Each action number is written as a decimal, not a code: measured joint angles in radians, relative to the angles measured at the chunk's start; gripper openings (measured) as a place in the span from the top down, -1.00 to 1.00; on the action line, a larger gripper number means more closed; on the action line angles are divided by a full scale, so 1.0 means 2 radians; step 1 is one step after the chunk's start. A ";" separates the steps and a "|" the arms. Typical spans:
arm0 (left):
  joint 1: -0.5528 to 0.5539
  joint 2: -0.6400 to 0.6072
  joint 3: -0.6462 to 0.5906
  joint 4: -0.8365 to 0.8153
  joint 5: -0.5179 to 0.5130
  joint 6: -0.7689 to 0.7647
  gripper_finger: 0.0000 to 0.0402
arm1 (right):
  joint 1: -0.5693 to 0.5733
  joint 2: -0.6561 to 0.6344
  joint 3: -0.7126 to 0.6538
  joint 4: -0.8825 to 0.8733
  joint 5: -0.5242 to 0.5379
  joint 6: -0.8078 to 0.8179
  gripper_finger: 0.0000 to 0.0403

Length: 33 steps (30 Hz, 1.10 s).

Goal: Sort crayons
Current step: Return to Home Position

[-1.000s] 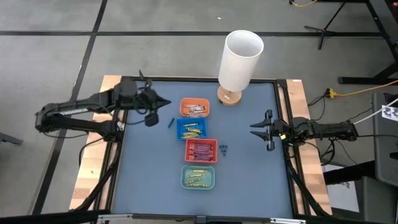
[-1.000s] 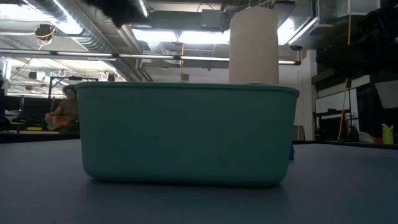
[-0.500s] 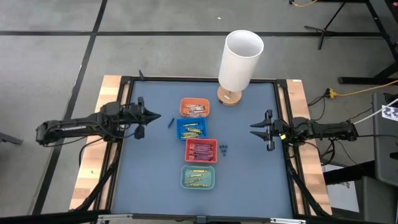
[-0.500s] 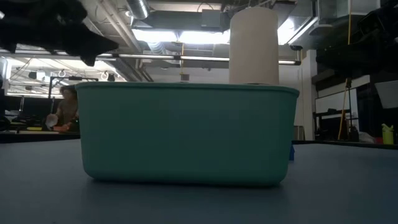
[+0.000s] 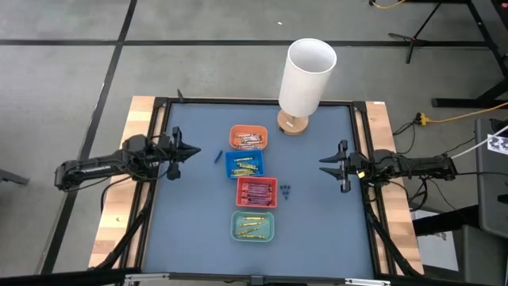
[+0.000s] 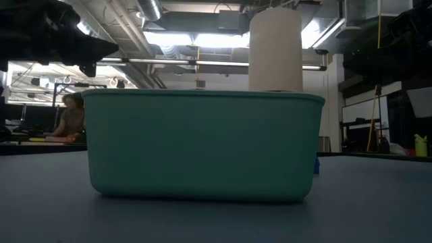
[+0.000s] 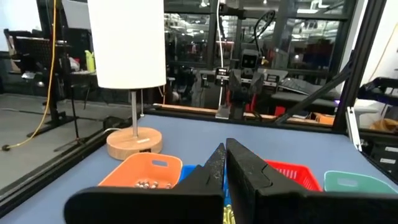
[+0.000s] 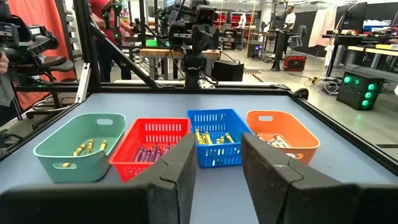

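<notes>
The left hand [image 5: 194, 151], its 2 fingers pressed together, points at the right hand [image 5: 324, 165], which faces it with fingers parted.

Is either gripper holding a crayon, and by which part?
Nothing is held. The left gripper is shut on nothing, and the right gripper is open and empty.

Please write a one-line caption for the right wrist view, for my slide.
Right gripper, jaws open, faces green bin, red bin, blue bin, orange bin, all holding crayons; left arm opposite.
</notes>
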 joint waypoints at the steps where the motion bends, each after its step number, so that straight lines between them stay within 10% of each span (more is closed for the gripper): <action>1: 0.000 -0.003 -0.002 0.000 0.000 -0.001 1.00 | 0.000 0.000 0.000 0.000 0.000 0.000 0.38; 33: -0.067 -0.017 -0.027 -0.017 -0.005 0.036 1.00 | 0.000 0.000 0.000 0.000 0.000 0.000 0.38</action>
